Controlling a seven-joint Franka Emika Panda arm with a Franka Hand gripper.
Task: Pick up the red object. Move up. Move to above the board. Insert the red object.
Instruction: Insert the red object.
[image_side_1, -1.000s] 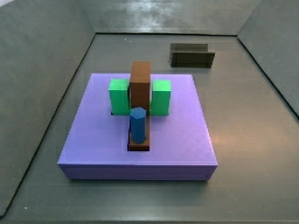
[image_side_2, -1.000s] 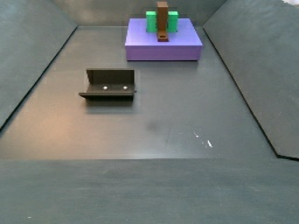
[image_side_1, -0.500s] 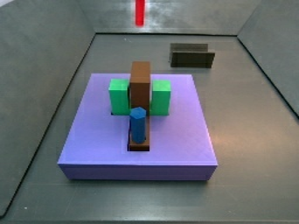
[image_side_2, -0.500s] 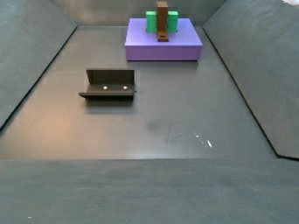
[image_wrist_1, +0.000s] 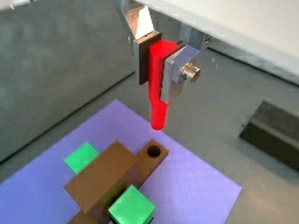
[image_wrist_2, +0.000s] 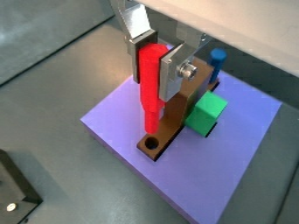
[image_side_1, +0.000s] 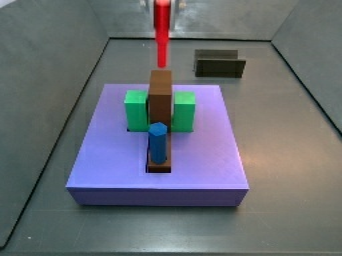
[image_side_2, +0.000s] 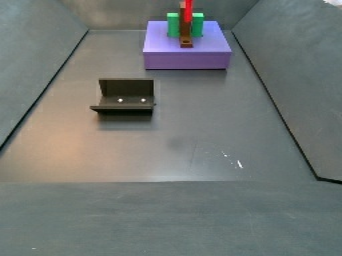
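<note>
My gripper (image_wrist_1: 158, 83) is shut on the red object (image_wrist_1: 156, 96), a thin bright-red peg held upright, with its lower end sticking out below the fingers (image_wrist_1: 181, 77). It hangs above the board (image_wrist_2: 117, 122), a lavender slab, just over the hole (image_wrist_2: 149, 142) at the end of the brown bar (image_wrist_2: 176, 118). In a side view the red peg (image_side_1: 162, 30) hangs above the bar's far end (image_side_1: 162, 85). A blue peg (image_side_1: 158, 142) stands at the bar's other end. Green blocks (image_side_1: 136, 110) flank the bar. The peg's tip is clear of the hole.
The dark fixture (image_side_1: 218, 64) stands on the grey floor beyond the board; it also shows in the other side view (image_side_2: 124, 97), well away from the board (image_side_2: 187, 55). Grey walls enclose the floor.
The red peg, absent from the side view a second ago, has come in from the top edge and now hangs lower, over the far end of the brown bar.
</note>
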